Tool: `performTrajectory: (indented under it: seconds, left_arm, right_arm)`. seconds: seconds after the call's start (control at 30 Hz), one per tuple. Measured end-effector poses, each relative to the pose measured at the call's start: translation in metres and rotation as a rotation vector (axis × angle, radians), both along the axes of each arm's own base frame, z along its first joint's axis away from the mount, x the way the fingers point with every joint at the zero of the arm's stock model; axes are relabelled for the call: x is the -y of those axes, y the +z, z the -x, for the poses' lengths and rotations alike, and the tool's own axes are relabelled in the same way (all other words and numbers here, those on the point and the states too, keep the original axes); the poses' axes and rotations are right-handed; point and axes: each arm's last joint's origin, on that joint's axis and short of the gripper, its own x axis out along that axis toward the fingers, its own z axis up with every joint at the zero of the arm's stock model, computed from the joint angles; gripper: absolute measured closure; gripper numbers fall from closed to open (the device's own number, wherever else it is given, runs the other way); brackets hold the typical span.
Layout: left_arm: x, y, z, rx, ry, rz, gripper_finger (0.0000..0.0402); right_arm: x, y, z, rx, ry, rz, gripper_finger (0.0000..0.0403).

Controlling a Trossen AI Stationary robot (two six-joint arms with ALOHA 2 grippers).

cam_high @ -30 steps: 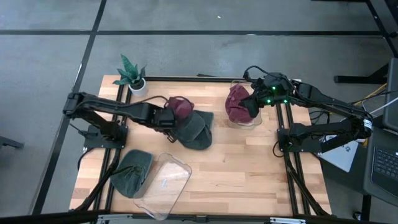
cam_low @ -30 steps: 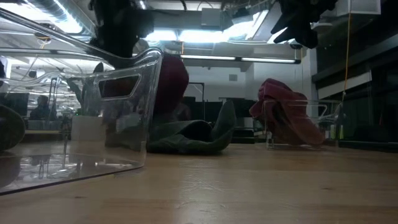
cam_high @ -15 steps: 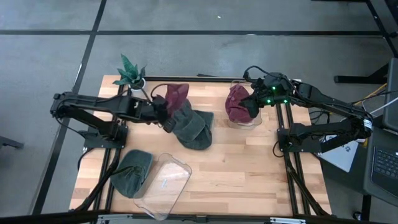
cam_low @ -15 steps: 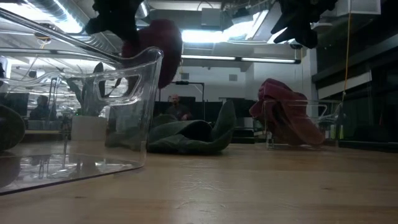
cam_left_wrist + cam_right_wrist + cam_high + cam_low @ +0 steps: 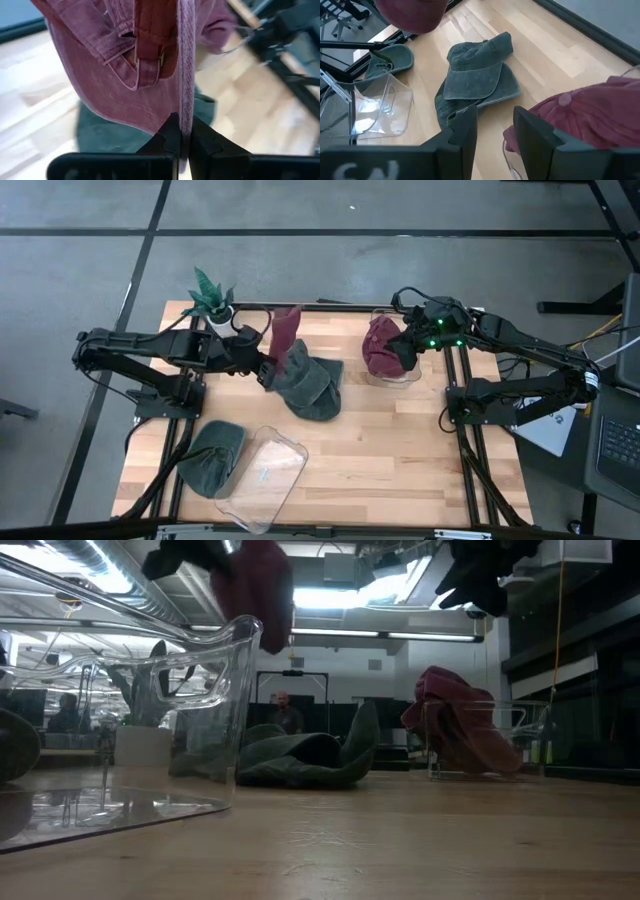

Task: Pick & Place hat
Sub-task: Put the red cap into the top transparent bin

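A maroon cap (image 5: 284,332) is in the air over the table's middle left, held by my left gripper (image 5: 264,368), which is shut on it; in the low view the cap (image 5: 257,585) hangs high above the table. Below it, several green caps (image 5: 311,387) lie piled on the wood. Another maroon cap (image 5: 382,348) lies in a clear bin (image 5: 402,376) at the far right. My right gripper (image 5: 492,131) hovers open above that bin. One more green cap (image 5: 212,457) lies at the near left. My left gripper pinches a stitched edge of the maroon cap (image 5: 185,102) between its two fingers, close to the back strap and buckle (image 5: 149,56). The fingers reach in from the table's left. The cap is lifted clear of the green pile, turned edge-on and slack.
A clear container (image 5: 266,474) stands upright at the near edge, beside the near-left green cap. A small potted plant (image 5: 211,297) stands at the far left corner. Bare wood (image 5: 400,450) spreads across the near right. A person (image 5: 282,712) shows in the room behind.
My left gripper has risen, staying shut. The maroon cap has gone up with it, off the green pile, and has turned edge-on. The green caps and my right arm have kept still.
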Motion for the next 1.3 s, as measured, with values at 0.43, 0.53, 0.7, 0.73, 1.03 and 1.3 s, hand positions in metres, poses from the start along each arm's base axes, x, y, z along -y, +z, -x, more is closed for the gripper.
performTrajectory:
  seconds: [0.43,0.53,0.7,0.73,1.03,1.3]
  left_arm:
    - [0.001,0.029,0.003,0.302,-0.011,0.071,0.0394]
    - [0.001,0.036,0.003,0.36,-0.025,0.054,0.0394]
    - [0.001,0.045,0.0,0.451,-0.041,0.03,0.0394]
    - [0.001,0.047,0.0,0.468,-0.043,0.028,0.0394]
    - [0.001,0.055,-0.002,0.56,-0.047,0.027,0.0394]
    - [0.002,0.065,-0.004,0.638,-0.091,-0.029,0.0394]
  right_arm:
    - [0.002,0.01,-0.006,0.093,0.065,0.127,0.0276]
    - [0.002,0.01,-0.006,0.097,0.067,0.131,0.0276]
    - [0.002,0.01,-0.006,0.098,0.068,0.132,0.0276]
    - [0.002,0.01,-0.006,0.098,0.068,0.134,0.0276]
    - [0.003,0.014,-0.008,0.14,0.067,0.153,0.0276]
    - [0.003,0.019,-0.01,0.207,0.066,0.136,0.0276]
